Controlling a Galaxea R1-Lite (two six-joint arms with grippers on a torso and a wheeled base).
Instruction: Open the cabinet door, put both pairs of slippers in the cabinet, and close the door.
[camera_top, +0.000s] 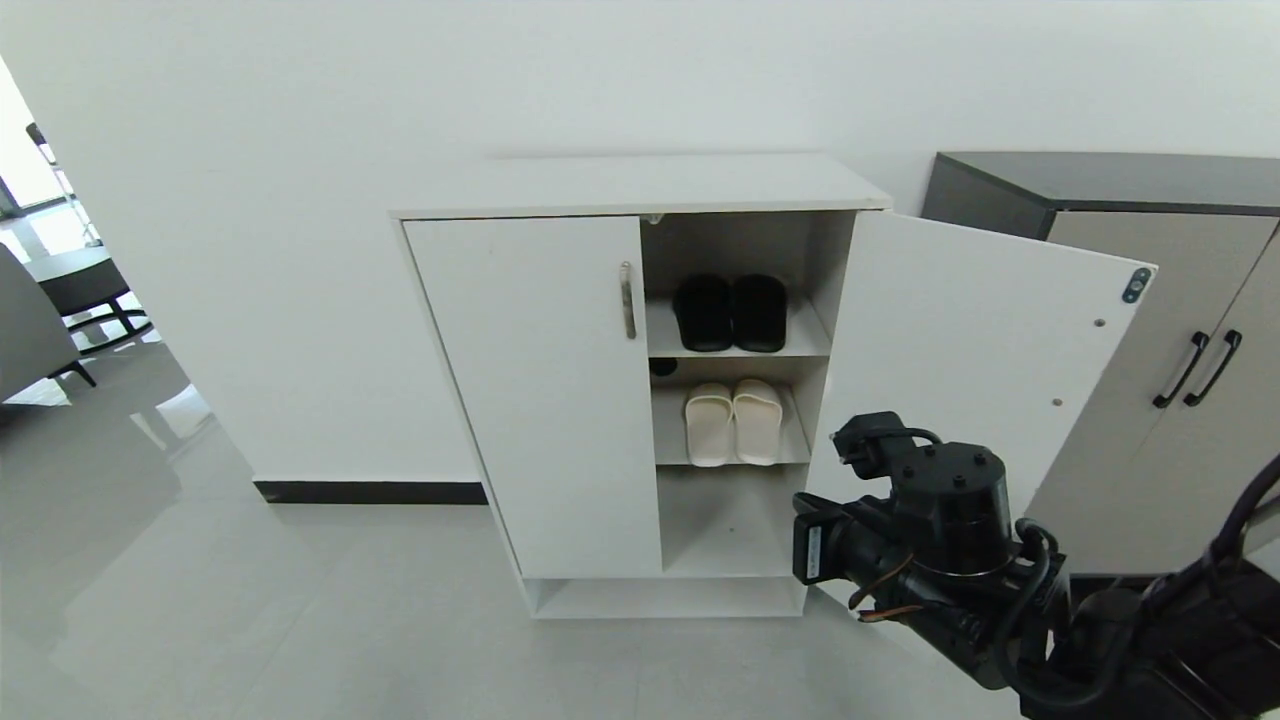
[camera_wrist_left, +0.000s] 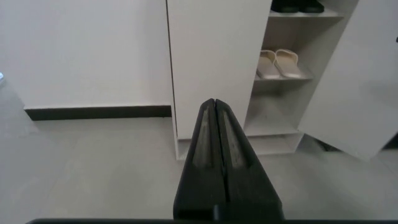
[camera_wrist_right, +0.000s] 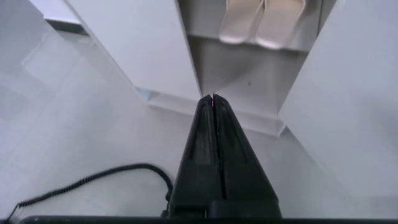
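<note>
Head view: black slippers (camera_top: 731, 312) sit on the upper shelf (camera_top: 812, 340) of the cabinet (camera_top: 640, 185), white slippers (camera_top: 733, 422) on the shelf below (camera_top: 668, 440). The open door (camera_top: 980, 340) swings out rightward, just beyond the right arm (camera_top: 940, 520), the nearer one. Both jaws are clenched, empty.

In cabinet (camera_top: 640, 185), upper slippers (camera_top: 731, 312) sit over lower slippers (camera_top: 733, 422).
</note>
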